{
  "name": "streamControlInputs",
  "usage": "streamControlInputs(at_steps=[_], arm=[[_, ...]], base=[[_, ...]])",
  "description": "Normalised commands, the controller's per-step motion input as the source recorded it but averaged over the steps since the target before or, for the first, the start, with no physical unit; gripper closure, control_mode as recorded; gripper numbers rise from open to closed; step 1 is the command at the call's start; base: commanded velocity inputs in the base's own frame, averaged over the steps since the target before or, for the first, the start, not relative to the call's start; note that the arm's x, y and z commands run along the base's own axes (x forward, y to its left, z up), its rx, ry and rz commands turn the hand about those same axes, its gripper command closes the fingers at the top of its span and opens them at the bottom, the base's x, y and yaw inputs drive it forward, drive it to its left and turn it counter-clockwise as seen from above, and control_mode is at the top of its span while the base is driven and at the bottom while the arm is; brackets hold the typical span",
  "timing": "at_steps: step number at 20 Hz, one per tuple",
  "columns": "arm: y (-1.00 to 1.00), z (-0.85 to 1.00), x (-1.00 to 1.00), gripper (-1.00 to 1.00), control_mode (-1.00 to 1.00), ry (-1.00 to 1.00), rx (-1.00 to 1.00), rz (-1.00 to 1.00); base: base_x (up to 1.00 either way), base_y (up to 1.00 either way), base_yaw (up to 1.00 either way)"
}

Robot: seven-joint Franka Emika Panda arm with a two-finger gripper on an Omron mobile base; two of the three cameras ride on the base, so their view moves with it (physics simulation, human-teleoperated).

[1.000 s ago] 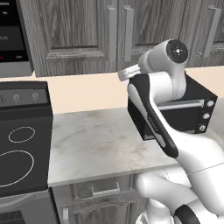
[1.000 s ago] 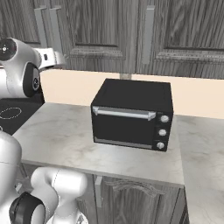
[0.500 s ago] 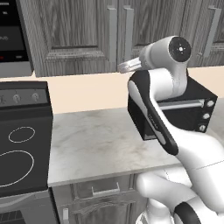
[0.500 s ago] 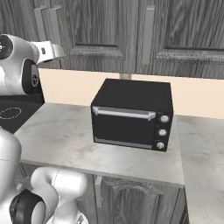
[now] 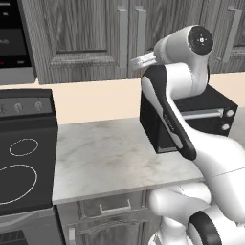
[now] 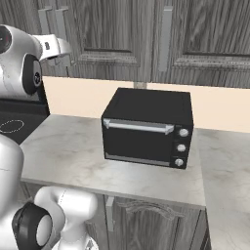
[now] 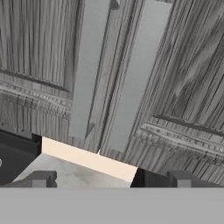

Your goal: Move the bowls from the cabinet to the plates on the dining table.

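Cabinet (image 5: 81,38) doors of grey wood grain stand shut along the back wall, above a cream backsplash (image 5: 95,98) and a marbled desk (image 5: 110,158). Two long vertical bar handles (image 7: 87,70) meet at the seam between a pair of doors; in the hand view they run side by side from the top edge down toward 6 o'clock, tilted a little, with panel mouldings spreading to 3 and 9 o'clock. The gripper (image 7: 111,179) points at that seam, its fingers (image 7: 41,178) spread wide with nothing between them, one dark tip at 7 o'clock and the other at 5 o'clock of the hand view. Below the handles in the same view lie a strip of backsplash and a patch of marbled desk.

From the left base view the white arm (image 5: 182,95) rises at 4 o'clock and bends up so the hand sits close before the cabinet doors, near the paired handles at 12 o'clock. A black toaster oven (image 6: 146,127) with three knobs stands on the desk against the backsplash, partly hidden behind the arm in the left base view and at centre in the right base view. A black stove (image 5: 21,158) with ring burners adjoins the desk at 9 o'clock. Whether bowls sit inside the cabinet cannot be told, as the doors hide its interior.
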Motion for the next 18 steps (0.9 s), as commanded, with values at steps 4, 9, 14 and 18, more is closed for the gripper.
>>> streamControlInputs(at_steps=[4,9,14,18], arm=[[-0.08,0.16,0.01,-1.00,-1.00,0.00,0.00,0.00],[-0.09,0.03,0.16,-1.00,-1.00,0.00,0.00,-0.01],[-0.05,0.03,0.22,-1.00,-1.00,0.00,0.00,-0.03],[-0.02,0.02,0.25,-1.00,-1.00,0.00,0.00,-0.03]], base=[[0.00,0.00,0.00],[0.00,0.00,0.00],[0.00,0.00,0.00],[0.00,0.00,0.00]])
